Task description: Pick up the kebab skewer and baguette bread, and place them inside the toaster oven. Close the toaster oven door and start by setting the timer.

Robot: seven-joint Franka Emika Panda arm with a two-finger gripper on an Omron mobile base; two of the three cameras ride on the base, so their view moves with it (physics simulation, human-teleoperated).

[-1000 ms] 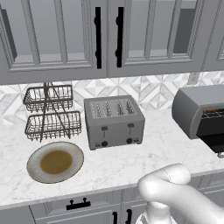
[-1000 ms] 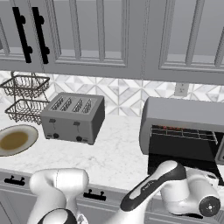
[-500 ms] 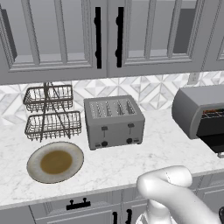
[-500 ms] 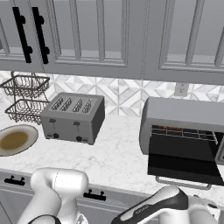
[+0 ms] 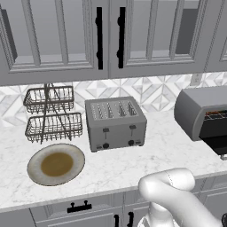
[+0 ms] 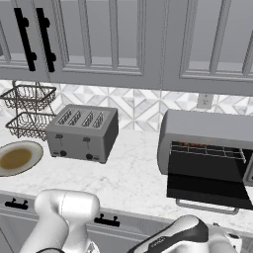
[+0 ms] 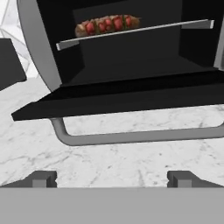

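The toaster oven (image 5: 201,117) runs off the picture at 3 o'clock in the left base view, so part of its front is cut away. In the hand view, the baguette bread (image 7: 83,29) lies behind the kebab skewer (image 7: 109,22), and most of the loaf is hidden. The toaster oven door (image 7: 131,98) is cut off at 3 o'clock there.

- A glossy white, rounded arm (image 5: 170,197) of fat tubular segments with smooth, bulbous elbows.
- A dark grey band with small pale lettering wraps one joint (image 6: 170,239) close behind the hand.
- Two small, dark grey, blocky finger tips (image 7: 41,179), square-cut and matte, with slightly lighter faces.
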